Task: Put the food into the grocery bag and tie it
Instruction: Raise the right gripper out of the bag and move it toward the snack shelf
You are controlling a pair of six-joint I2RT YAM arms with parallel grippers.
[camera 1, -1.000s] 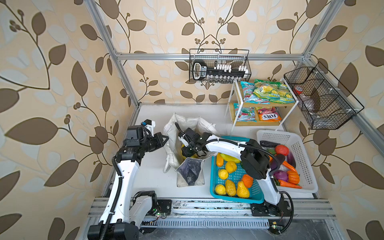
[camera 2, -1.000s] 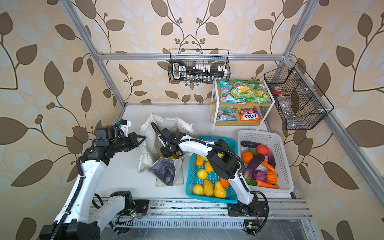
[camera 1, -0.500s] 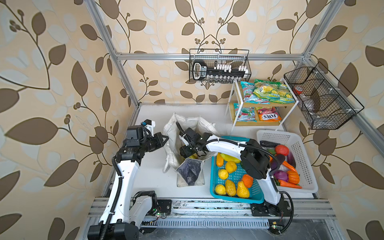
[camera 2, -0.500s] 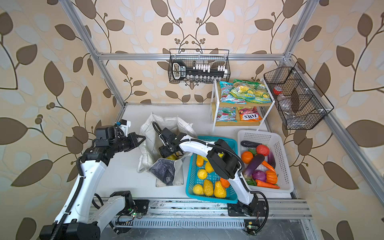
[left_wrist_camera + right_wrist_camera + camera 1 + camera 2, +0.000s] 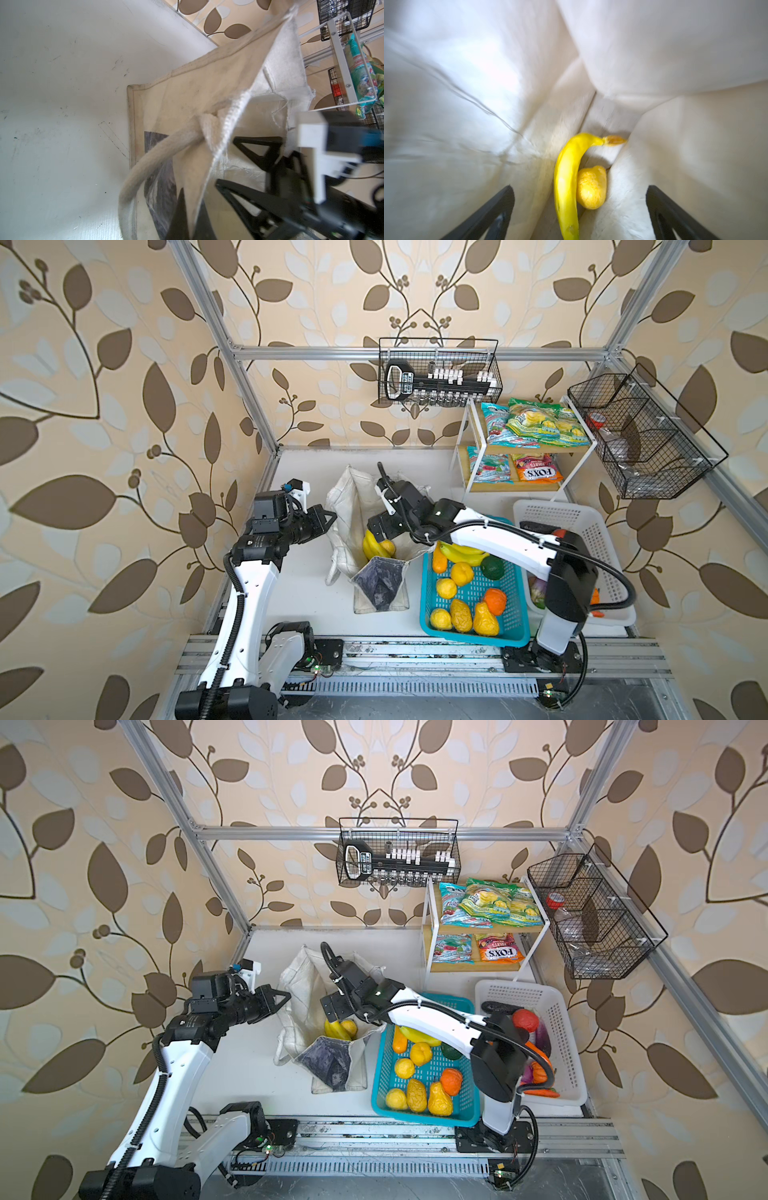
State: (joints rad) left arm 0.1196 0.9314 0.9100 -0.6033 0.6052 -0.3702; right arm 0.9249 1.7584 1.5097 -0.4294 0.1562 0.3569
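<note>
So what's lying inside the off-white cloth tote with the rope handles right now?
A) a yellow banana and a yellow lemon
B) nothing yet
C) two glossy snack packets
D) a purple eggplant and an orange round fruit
A: the right wrist view looks down into the off-white cloth tote and shows a yellow banana with a yellow lemon beside it on the bottom; nothing else shows there.

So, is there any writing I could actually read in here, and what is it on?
"FOX'S": on the glossy orange-red snack packet on the lower wooden shelf.
Too small or blurred: the print on the blue-red snack packets and the green-yellow snack packets, and the label on the black tool set in the black wire basket.
No letters: the dark grey print on the off-white cloth tote bag.
</note>
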